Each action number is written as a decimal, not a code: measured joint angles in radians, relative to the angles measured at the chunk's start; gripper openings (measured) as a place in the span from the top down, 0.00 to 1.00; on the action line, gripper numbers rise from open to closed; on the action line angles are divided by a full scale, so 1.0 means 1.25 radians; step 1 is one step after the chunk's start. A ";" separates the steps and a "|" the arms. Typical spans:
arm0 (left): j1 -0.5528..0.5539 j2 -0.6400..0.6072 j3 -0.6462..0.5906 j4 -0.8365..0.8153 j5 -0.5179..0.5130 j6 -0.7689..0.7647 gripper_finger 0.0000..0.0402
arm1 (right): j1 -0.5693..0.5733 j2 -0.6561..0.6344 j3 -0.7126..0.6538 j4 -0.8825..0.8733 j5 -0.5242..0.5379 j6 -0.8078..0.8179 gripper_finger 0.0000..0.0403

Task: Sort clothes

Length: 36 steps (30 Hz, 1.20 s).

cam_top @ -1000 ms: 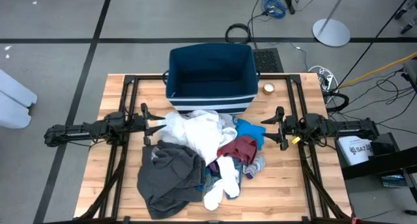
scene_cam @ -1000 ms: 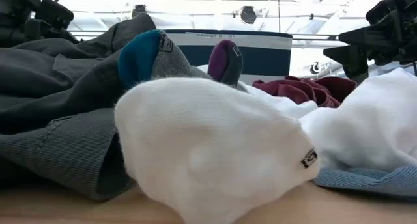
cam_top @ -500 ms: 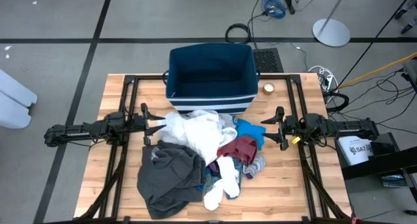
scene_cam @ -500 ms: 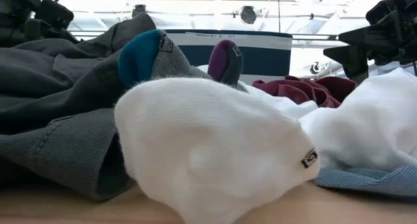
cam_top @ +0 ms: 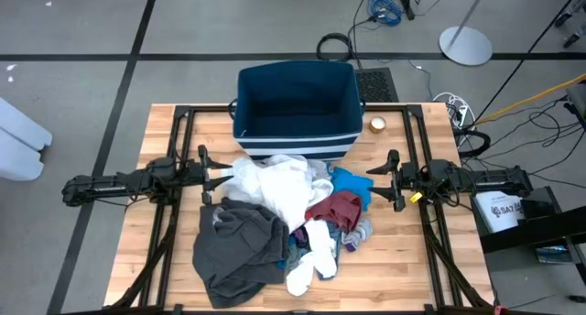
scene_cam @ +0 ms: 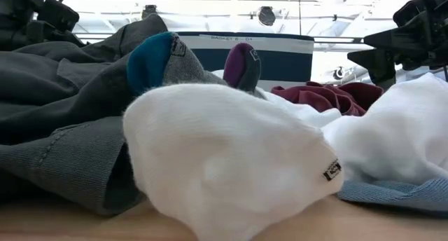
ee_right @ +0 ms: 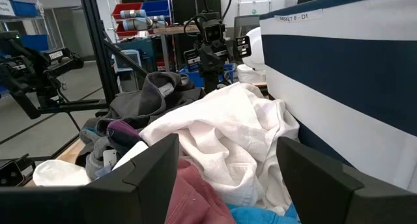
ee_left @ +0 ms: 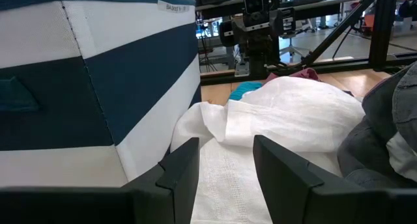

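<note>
Left hand (cam_top: 217, 181) open beside clothes (cam_top: 284, 219), right hand (cam_top: 381, 179) open

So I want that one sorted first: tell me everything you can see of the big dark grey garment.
The big dark grey garment is a soft, heavy-looking fabric piece lying crumpled on the wooden table, at the left near edge of the pile. A stitched seam shows in the low view. The white garment and white socks touch it. Neither gripper touches it.

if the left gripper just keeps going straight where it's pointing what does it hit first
Most likely the white garment: it lies right ahead of the open left gripper, between its fingers, beside the navy bin. Depth is uncertain.
</note>
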State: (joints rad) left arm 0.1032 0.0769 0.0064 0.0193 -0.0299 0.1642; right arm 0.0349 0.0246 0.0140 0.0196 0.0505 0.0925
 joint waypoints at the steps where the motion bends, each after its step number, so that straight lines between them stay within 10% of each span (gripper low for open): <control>1: 0.000 0.000 0.000 0.000 0.000 0.000 0.61 | 0.000 0.000 0.000 0.000 0.000 0.000 0.39; 36: 0.000 0.000 0.000 0.016 -0.001 -0.053 0.61 | 0.000 0.000 0.000 0.099 0.003 0.131 0.39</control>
State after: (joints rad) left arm 0.1028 0.0765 0.0066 0.0391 -0.0307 0.0979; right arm 0.0345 0.0246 0.0139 0.1429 0.0544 0.2566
